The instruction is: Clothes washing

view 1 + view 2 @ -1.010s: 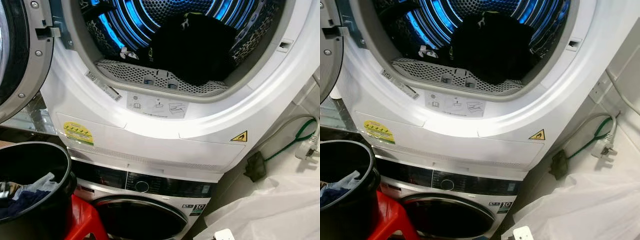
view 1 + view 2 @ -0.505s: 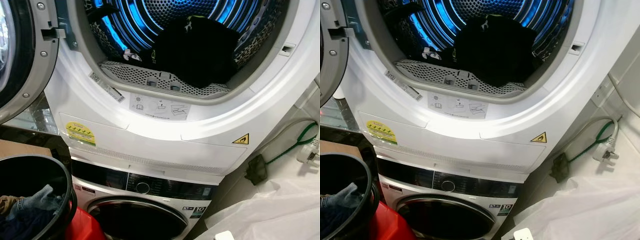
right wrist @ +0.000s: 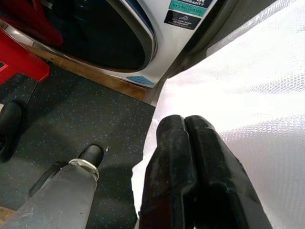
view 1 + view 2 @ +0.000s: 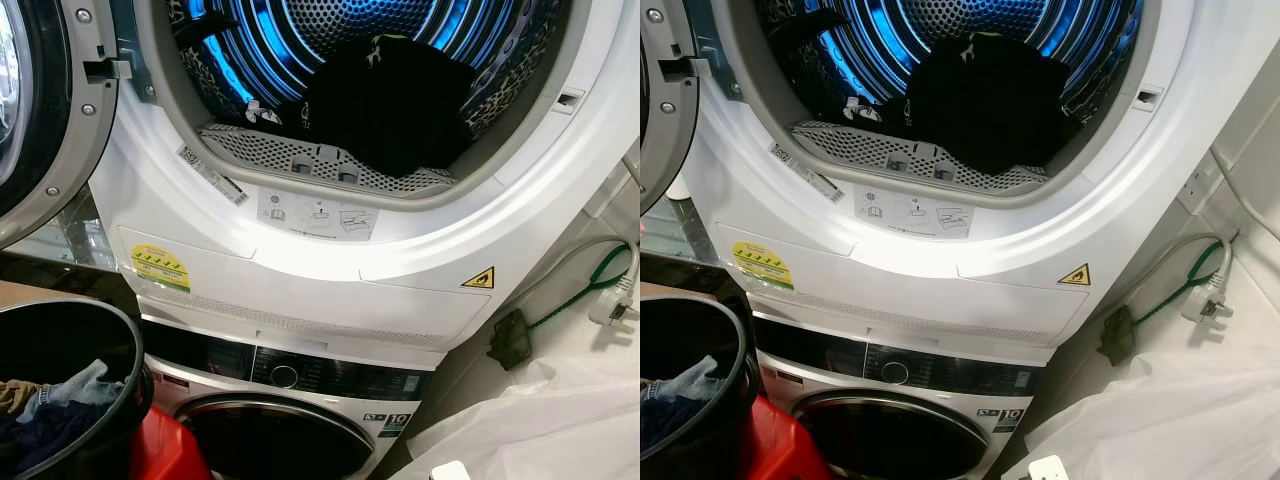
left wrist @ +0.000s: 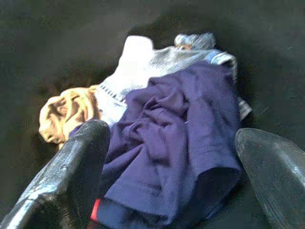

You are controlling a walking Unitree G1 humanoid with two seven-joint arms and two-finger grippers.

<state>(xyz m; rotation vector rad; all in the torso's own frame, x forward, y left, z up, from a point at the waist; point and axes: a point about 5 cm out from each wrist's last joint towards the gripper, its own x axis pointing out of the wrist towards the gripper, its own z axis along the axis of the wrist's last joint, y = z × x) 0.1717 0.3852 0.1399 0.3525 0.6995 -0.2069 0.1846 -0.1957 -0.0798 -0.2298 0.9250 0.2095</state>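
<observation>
A white dryer is sitting stacked on a washing machine, and its round door is hanging wide open along the left edge of the head view. Inside the blue-lit drum, in the upper middle of the frame, a heap of black clothing is lying against the perforated lint filter at the drum's lip, with leopard-patterned fabric lining the drum's sides. In the lower left corner a black bucket is standing on a red stool, touching the washing machine's front, and it is holding a tangle of laundry. The left gripper is hovering above that bucket with its two black fingers spread well apart, straddling a dark blue garment that is lying over a grey-white piece and beside a tan cloth; the fingers are not clamped on anything. The right gripper is hanging low with its fingers pressed together and gripping nothing, over a white plastic sheet and dark speckled floor just beside the washing machine's round door. In the right of the head view a green-and-grey cable with a white plug is trailing down toward that white sheet.
</observation>
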